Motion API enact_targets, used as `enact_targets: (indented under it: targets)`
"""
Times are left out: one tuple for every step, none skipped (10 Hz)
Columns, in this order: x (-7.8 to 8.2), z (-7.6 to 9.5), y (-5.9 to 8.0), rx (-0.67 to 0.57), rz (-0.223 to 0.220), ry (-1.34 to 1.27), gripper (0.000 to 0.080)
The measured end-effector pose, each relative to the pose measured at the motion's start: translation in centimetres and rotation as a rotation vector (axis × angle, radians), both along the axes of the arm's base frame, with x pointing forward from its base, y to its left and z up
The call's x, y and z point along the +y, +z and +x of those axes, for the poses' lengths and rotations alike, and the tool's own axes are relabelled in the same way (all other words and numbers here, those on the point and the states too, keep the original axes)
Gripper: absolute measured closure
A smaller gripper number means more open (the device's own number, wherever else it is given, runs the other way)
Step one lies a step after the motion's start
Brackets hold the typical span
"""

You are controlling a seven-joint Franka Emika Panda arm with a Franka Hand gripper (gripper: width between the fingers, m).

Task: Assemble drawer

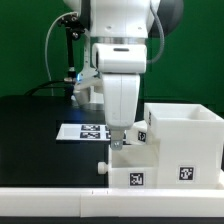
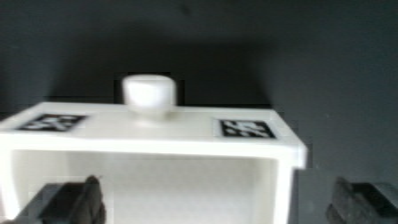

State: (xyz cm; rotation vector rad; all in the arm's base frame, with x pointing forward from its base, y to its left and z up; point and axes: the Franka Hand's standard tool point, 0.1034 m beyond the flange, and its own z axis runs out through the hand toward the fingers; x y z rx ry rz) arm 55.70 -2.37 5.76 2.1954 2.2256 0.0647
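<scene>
The large hollow white plastic box casing (image 1: 183, 140) stands at the exterior view's right, with no tray visibly inside it. Just beside it sits a small white knobbed tray (image 2: 151, 140), not inserted. Above that tray the gripper (image 2: 217, 205) hangs spread open, empty.

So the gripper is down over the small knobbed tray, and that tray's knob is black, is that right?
Not quite. The gripper is indeed down over the small knobbed tray, next to the large box casing, but the knob is white, not black. The wrist view shows it clearly, standing on the tray's front face between two square tags, with the fingers spread either side.
</scene>
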Motion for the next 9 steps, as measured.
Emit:
enact_targets:
  targets:
    - [-2.1, 0.3, -1.1, 0.005, 0.041, 0.015, 0.0153]
    - [-3.5, 0.7, -2.1, 0.009, 0.075, -0.002, 0.0153]
    - [-4.5, 0.8, -2.9, 0.016, 0.101, -0.004, 0.0153]
    - [-5.1, 0.7, -3.4, 0.018, 0.132, -0.013, 0.0151]
    - [-4.8, 0.4, -3.6, 0.021, 0.139, -0.027, 0.0151]
    - [-4.1, 0.0, -3.8, 0.022, 0.142, -0.033, 0.0151]
    - [-3.3, -0.8, -4.2, 0.032, 0.146, -0.043, 0.0151]
    - [-2.5, -1.7, -4.4, 0.036, 0.149, -0.059, 0.0151]
    - [-1.6, -2.6, -4.8, 0.040, 0.152, -0.072, 0.0151]
